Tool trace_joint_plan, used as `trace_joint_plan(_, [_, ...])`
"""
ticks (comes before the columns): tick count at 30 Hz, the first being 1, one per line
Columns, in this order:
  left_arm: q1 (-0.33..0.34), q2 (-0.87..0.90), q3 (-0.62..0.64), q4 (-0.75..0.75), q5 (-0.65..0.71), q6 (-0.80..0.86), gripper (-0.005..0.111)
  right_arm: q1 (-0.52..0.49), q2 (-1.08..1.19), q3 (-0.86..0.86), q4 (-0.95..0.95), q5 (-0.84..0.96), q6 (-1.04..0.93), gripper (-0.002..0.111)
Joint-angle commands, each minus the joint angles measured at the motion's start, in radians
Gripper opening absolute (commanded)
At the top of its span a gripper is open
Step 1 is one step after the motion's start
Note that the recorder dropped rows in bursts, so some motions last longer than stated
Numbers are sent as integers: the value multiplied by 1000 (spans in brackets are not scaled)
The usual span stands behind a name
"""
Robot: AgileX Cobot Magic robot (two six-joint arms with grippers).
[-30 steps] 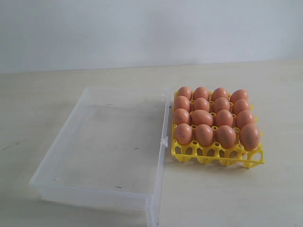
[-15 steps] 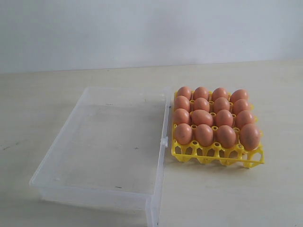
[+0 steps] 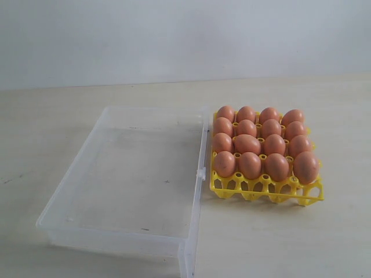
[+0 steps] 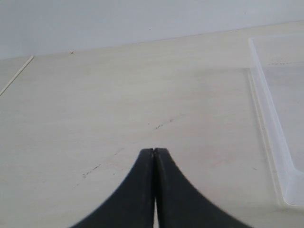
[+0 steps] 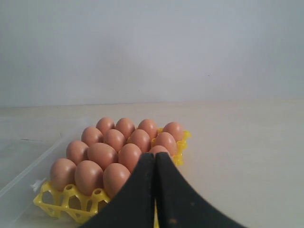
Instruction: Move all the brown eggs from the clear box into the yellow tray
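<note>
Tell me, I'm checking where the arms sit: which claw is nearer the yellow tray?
Right. The right claw hangs shut just before the yellow tray, its eggs directly ahead. The left claw is over the table beside the clear box, tray out of its view.

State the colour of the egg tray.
The egg tray is bright yellow; exterior view shows it best.

Box (image 3: 133, 174) on table (image 3: 290, 243), left of centre. Tray (image 3: 266, 194) on table just beside the box's right wall, along its rear part. Eggs (image 3: 247, 143) all in tray, four rows of four, one per cup.
</note>
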Motion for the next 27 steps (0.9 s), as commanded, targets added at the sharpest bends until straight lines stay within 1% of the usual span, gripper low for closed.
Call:
trace_joint_plan(1, [-7, -6, -4, -2, -6, -5, 0, -6, -6, 4, -10, -33, 4, 0])
trace_joint_plan(4, [-7, -6, -4, -2, -6, -5, 0, -6, -6, 4, -45, -27, 49, 0])
trace_joint_plan(7, [-7, -6, -4, -2, -6, -5, 0, -6, -6, 4, -188, -27, 190, 0])
trace_joint_plan(8, [-7, -6, -4, -2, -6, -5, 0, -6, -6, 4, -207, -27, 216, 0])
trace_joint_plan(11, [-7, -6, -4, -2, -6, -5, 0, -6, -6, 4, -179, -27, 186, 0])
trace_joint_plan(14, [-7, -6, -4, -2, -6, -5, 0, -6, -6, 4, -48, -5, 53, 0])
trace_joint_plan(18, [-7, -6, -4, -2, -6, -5, 0, -6, -6, 4, 275, 67, -254, 0])
trace_joint_plan(20, [-7, -6, -4, -2, -6, -5, 0, -6, -6, 4, 339, 83, -331, 0])
trace_joint_plan(22, [-7, -6, -4, -2, -6, -5, 0, -6, -6, 4, 332, 85, -325, 0])
trace_joint_plan(27, [-7, -6, -4, -2, -6, -5, 0, -6, -6, 4, 103, 89, -90, 0])
